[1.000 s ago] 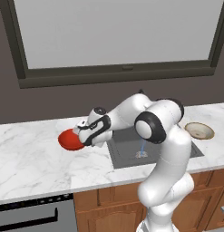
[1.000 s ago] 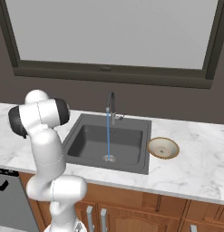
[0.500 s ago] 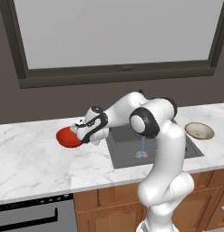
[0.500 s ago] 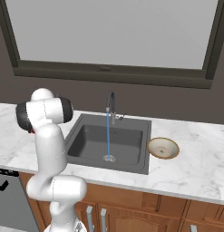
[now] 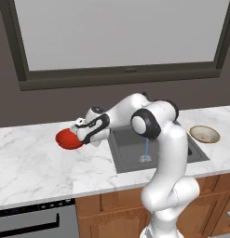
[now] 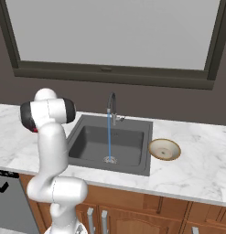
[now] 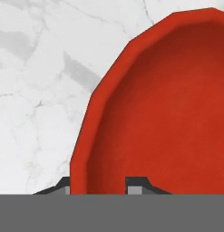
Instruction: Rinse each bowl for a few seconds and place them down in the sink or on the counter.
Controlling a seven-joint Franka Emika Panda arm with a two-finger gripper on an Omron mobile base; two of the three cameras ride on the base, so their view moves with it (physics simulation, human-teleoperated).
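- The claw (image 7: 99, 186) is down low at the red bowl (image 5: 69, 139), with one dark tip outside the bowl's rim and one tip inside it
- The two tips stand close on both sides of the rim, but I cannot tell if they are pressing on it yet
- In the hand view the red bowl (image 7: 163, 108) is big and round, and its rim runs right between the two tips
- The red bowl is at the claw, just over the white counter (image 5: 28, 162), to the left of the sink (image 5: 128, 155), closer to the back wall than to the front edge
- The white arm (image 5: 156, 153) bends over from the front of the counter and reaches left to the bowl
- The sink (image 6: 91, 146) is a dark grey box set into the counter, about in the middle of it
- A thin blue stream of water (image 6: 109, 137) runs from the dark tap (image 6: 112, 107) at the back edge of the sink, straight down to the round drain (image 6: 110, 160)
- The cream bowl (image 6: 164, 149) with the brown rim sits on the counter just beside the right edge of the sink
- The cream bowl (image 5: 204, 134) is upright and well apart from the red bowl, with the sink between them
- A big window (image 6: 114, 36) with a dark frame is on the wall behind the counter
- Brown wooden cupboards (image 6: 146, 215) are under the counter
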